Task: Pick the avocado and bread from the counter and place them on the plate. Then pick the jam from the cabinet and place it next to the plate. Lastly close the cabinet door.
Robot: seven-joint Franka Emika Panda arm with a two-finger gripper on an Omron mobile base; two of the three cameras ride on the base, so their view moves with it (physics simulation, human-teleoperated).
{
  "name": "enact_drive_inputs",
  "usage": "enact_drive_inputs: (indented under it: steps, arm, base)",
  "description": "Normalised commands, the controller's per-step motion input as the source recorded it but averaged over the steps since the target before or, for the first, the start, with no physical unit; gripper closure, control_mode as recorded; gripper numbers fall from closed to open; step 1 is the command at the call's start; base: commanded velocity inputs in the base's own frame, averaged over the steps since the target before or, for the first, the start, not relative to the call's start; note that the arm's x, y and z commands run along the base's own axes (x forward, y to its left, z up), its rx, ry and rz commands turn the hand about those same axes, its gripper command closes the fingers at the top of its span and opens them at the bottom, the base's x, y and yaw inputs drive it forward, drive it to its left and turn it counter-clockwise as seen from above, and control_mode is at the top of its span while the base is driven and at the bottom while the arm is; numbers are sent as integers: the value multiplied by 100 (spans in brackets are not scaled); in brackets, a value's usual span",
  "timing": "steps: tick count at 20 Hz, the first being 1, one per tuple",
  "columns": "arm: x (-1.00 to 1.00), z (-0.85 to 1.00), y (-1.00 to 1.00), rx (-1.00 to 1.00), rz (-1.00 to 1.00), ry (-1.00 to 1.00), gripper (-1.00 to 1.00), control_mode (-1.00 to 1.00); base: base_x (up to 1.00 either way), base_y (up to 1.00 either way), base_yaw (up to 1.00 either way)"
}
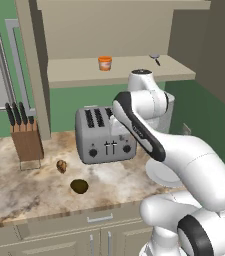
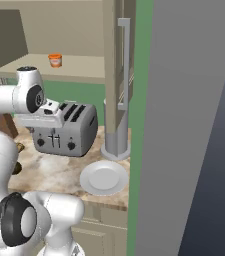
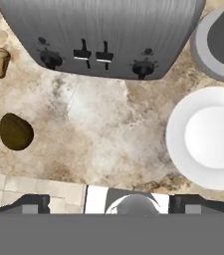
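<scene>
Sitting left of the toaster point(image 1: 105, 134) on the counter point(image 1: 14, 192), the bread point(image 1: 61, 166) lies just behind the avocado point(image 1: 79, 186); the jam point(image 1: 104, 63) stands above, on the cabinet point(image 1: 109, 30) shelf. From the right base view, the plate point(image 2: 104, 177) rests bare in front of the toaster, by a grey canister point(image 2: 116, 131). Looking down from the hand, the gripper point(image 3: 111, 204) hangs spread wide (holding nothing) over the stone before the toaster, avocado to its left, plate to its right.
</scene>
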Motion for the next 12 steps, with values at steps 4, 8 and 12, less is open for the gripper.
enact_drive_inputs:
  steps: [4, 8, 12]
  arm:
    - [0, -4, 49, 0, 0, 13, -100, -100]
    - [0, -3, 50, 0, 0, 15, -100, -100]
    - [-1, -18, 43, 0, 0, 14, -100, -100]
  base:
    - [0, 0, 0]
    - [0, 0, 0]
    - [0, 0, 0]
